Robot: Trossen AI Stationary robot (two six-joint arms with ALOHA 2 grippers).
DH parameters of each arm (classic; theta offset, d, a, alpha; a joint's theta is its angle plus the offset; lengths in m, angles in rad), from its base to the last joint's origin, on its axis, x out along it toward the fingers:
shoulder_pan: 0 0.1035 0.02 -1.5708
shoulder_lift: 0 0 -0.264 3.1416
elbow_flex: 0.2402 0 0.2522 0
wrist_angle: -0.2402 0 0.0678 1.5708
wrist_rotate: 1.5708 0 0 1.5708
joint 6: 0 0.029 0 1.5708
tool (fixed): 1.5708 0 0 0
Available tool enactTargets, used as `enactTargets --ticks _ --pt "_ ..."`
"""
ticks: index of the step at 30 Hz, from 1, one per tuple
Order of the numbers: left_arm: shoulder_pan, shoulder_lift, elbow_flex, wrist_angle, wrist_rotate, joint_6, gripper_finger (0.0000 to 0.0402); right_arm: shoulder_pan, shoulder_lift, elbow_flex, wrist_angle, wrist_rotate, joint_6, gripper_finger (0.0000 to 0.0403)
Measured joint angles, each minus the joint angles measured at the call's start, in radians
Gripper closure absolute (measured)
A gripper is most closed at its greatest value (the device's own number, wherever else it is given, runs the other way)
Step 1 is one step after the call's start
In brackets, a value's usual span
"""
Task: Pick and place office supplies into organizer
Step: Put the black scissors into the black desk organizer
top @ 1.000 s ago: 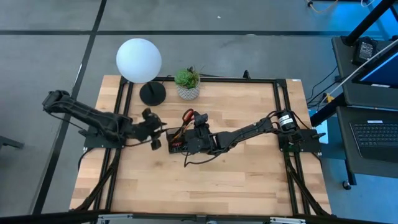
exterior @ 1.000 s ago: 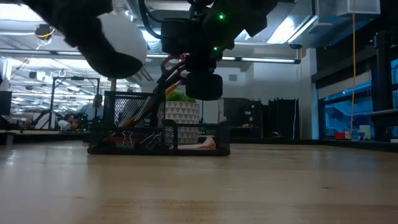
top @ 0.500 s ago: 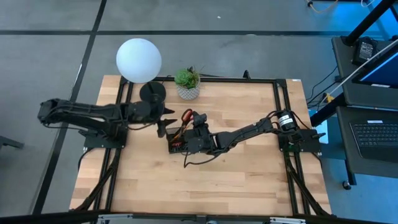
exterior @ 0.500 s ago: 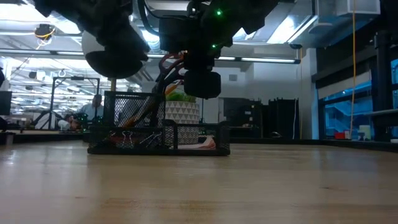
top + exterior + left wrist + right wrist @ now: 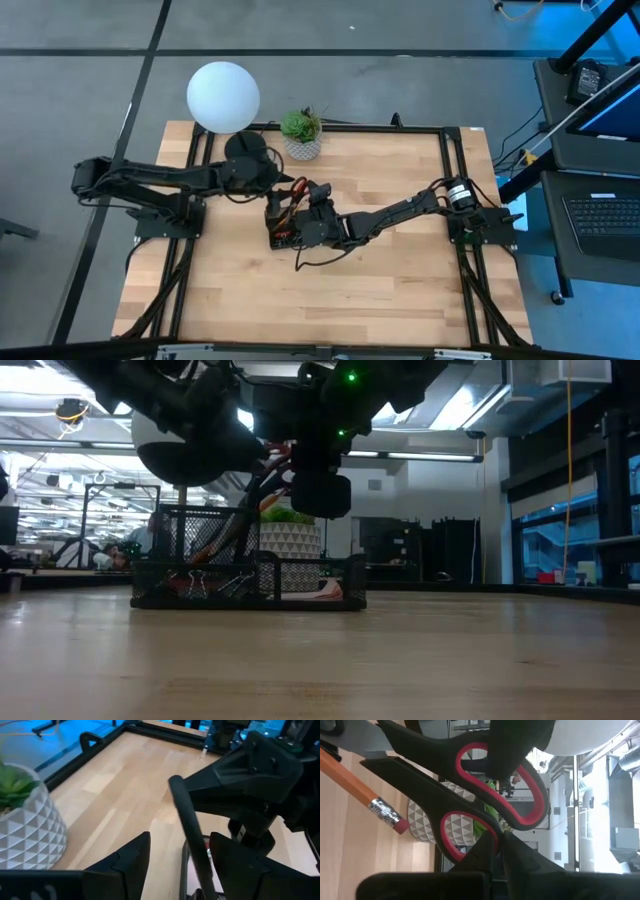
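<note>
— How far along are we?

— Nearly done, I judge. The organizer (image 5: 283,222), a black wire-mesh tray mid-table, already holds the red-handled scissors (image 5: 495,795), an orange pencil (image 5: 357,782) with a pink eraser, and clips. I see nothing loose on the pale wood table (image 5: 400,290).

— And the grippers?

— The left gripper (image 5: 175,857) hovers spread over the tray. The right gripper (image 5: 318,205) hangs just beside it; its jaws are shut.

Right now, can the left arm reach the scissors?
Probably yes. The left gripper hangs at the organizer, where the scissors stand, though the right gripper crowds close beside them.
</note>
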Motion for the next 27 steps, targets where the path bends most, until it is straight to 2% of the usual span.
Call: enactTargets --ticks 4,8,17,20,27 --pt "0.000 0.023 0.000 0.046 0.011 0.013 0.0210 0.000 0.000 0.000 0.004 -0.002 0.000 0.0379" --pt "0.000 0.027 0.000 0.054 0.004 0.013 0.0234 0.000 0.000 0.000 0.005 -0.002 0.000 0.0379" --pt "-0.001 0.025 0.000 0.055 0.012 0.042 0.0349 0.000 0.000 0.000 0.005 -0.001 0.001 0.0375" --pt "0.001 0.026 -0.001 0.049 -0.002 0.057 0.0375 0.001 -0.001 0.000 0.007 0.001 0.001 0.0363" --pt "-0.002 0.025 -0.001 0.054 -0.002 0.086 0.0375 0.020 -0.001 0.000 0.032 -0.002 -0.001 0.0296"
